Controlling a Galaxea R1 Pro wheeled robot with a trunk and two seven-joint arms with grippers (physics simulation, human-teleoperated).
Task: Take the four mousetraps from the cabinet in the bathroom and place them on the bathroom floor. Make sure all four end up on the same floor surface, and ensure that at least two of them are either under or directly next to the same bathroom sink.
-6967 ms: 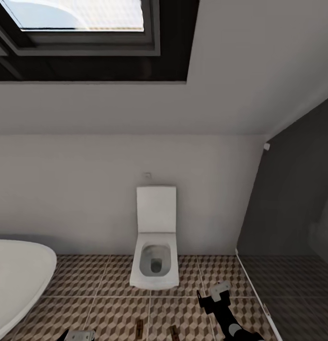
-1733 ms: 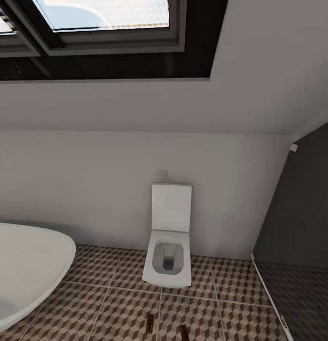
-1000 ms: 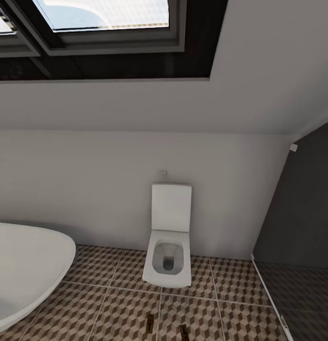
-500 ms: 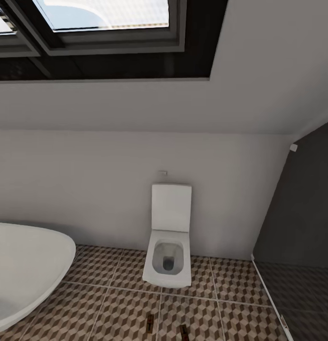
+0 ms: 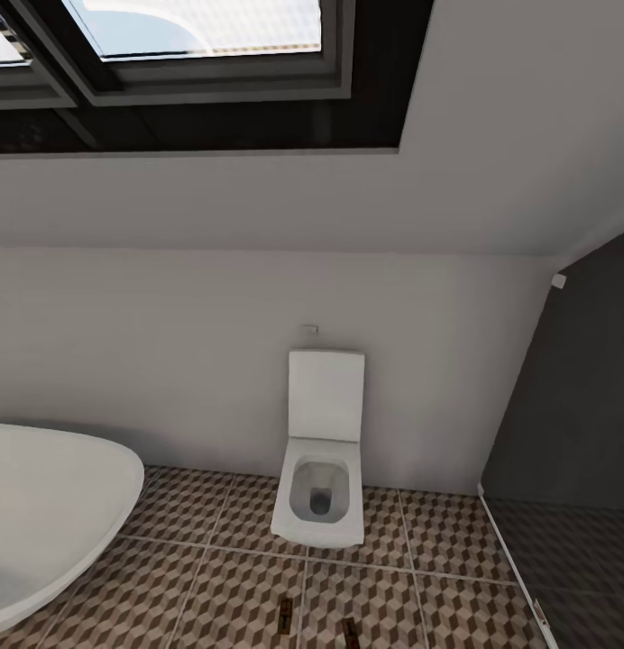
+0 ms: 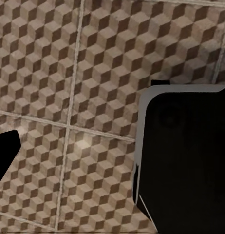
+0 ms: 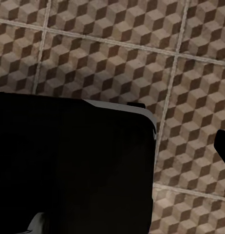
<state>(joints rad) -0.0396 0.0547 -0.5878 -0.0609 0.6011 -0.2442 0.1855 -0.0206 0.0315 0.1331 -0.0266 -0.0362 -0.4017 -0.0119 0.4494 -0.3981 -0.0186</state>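
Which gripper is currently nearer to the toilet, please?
I cannot tell left from right here: the toilet stands by the far wall, while both wrist cameras face floor tiles.

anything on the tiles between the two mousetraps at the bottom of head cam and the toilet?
Nothing visible. The two mousetraps lie on the bathroom floor at the head view's bottom edge, partly cut off. Between them and the toilet is bare patterned tile. The bathtub sits off to the left.
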